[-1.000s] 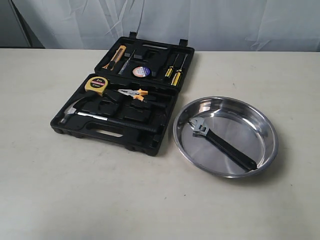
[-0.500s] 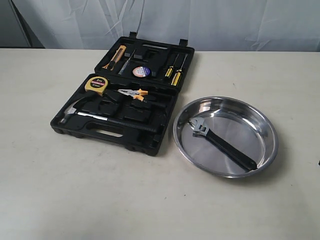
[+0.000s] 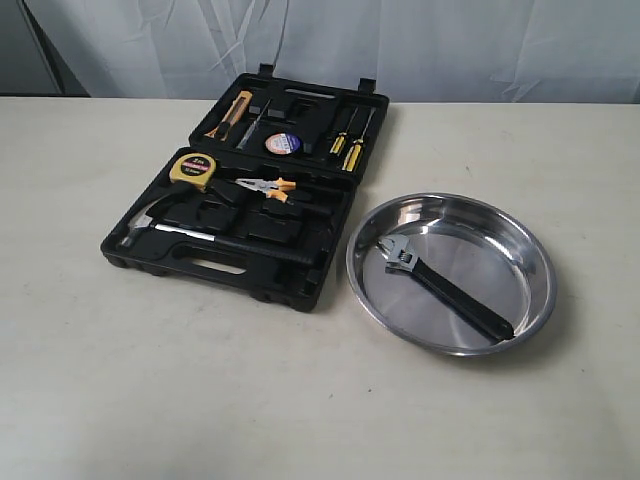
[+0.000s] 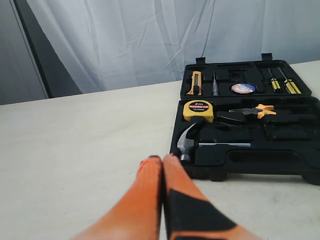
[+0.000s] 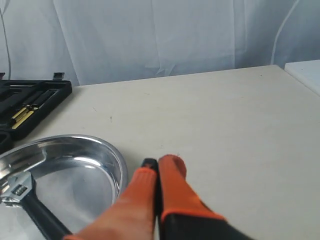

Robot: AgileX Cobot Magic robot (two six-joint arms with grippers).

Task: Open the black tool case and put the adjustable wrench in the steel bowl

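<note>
Wrench [image 3: 455, 292], black-handled, in shiny round bowl [image 3: 520, 262].

On the table [image 3: 150, 400], the tool case [image 3: 270, 230] lay open just left of the steel bowl [image 3: 495, 232], with the adjustable wrench [image 3: 460, 297] in the bowl and a hammer [image 3: 185, 232] in the case's near half.

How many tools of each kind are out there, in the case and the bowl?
Hammer: 1
Pliers: 1
Tape measure: 1
Wrench: 1
Yellow-handled screwdrivers: 2
Tape roll: 1
Orange knife: 1
Slim pen-like tool: 1
Total: 9
</note>
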